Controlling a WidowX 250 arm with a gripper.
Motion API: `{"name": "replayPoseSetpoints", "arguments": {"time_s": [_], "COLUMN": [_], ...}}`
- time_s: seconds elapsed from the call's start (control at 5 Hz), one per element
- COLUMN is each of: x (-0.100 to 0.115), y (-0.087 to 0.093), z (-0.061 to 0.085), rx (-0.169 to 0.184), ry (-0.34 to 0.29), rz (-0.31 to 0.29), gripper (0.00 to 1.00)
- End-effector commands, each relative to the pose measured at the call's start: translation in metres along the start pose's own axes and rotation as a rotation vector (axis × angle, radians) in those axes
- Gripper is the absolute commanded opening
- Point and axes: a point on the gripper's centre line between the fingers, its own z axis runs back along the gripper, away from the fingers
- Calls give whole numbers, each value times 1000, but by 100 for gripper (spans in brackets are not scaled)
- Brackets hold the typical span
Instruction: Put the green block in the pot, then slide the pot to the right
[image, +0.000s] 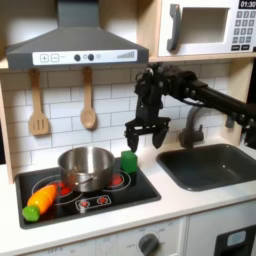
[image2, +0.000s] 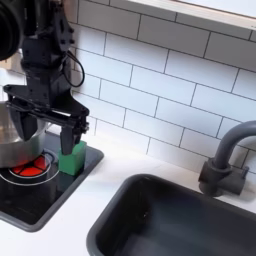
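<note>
The green block stands on the back right corner of the black stove top, just right of the pot in both exterior views. The shiny silver pot sits on the stove's back burner. My gripper hangs open above the block, fingers pointing down and spread wide, nothing between them. In the second exterior view one finger hangs just above the block and the other finger is over the pot's edge.
An orange toy carrot with a green tip lies at the stove's front left. A dark sink basin and grey faucet are to the right. Wooden utensils hang on the tiled wall behind.
</note>
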Motion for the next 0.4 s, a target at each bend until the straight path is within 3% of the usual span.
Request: {"name": "replayPoseSetpoints", "arguments": {"time_s": [0.0,0.2], "x": [20,27], "y": [-1,-2], "z": [-9,-14], "rx": [8,5], "ry": [-2,1], "rz": [9,8], "gripper": [100,100]}}
